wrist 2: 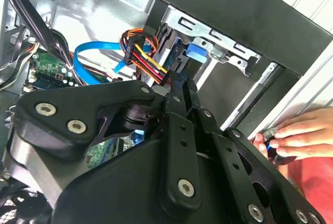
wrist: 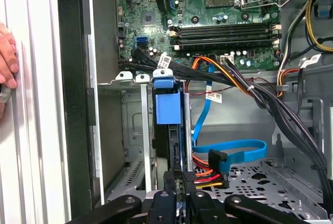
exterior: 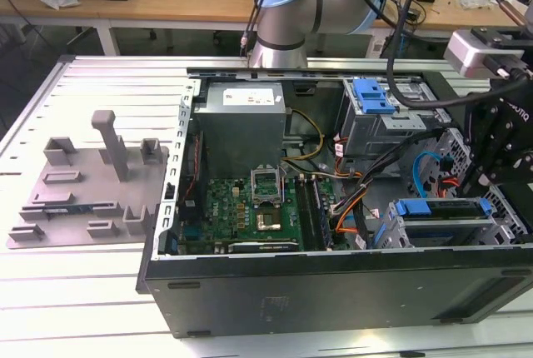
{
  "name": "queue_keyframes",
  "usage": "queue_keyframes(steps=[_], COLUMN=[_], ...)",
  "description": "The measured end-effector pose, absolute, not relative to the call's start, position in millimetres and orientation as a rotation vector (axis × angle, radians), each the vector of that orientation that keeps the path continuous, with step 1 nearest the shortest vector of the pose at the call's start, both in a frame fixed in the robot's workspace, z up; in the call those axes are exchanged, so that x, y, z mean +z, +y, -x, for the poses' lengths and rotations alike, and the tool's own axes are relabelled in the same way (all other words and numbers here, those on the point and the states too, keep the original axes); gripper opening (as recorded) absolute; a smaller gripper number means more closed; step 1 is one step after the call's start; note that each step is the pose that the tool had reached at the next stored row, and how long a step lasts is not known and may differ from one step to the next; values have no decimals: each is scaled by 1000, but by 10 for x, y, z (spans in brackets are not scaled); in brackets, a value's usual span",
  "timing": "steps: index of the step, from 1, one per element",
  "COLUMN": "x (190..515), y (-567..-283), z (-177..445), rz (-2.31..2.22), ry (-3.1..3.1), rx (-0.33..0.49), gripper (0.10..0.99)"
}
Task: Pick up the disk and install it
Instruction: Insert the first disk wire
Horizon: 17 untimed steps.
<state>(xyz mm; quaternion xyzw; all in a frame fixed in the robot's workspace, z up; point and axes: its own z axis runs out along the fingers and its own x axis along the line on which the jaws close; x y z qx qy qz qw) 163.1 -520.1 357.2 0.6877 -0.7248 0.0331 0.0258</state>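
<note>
**Gripper at the disk in its drive cage.**
Fingers drawn together; tips sit just at the disk's near edge, contact uncertain.

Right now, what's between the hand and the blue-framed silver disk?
Nothing; the fingers are right at the disk, in the first wrist view.

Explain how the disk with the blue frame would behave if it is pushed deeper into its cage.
The disk seems rigid and probably heavy for its size, since its body looks like metal. Its blue frame looks plastic, so it may flex a little. Standing between the cage walls, it should slide rather than tip.
</note>
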Motion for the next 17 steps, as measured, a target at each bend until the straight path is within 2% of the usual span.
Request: queue_keyframes(steps=[17], x=[3556], y=[-5207], z=[-1630], rz=[-2154], ry=[-2215], rx=[102], gripper=[169])
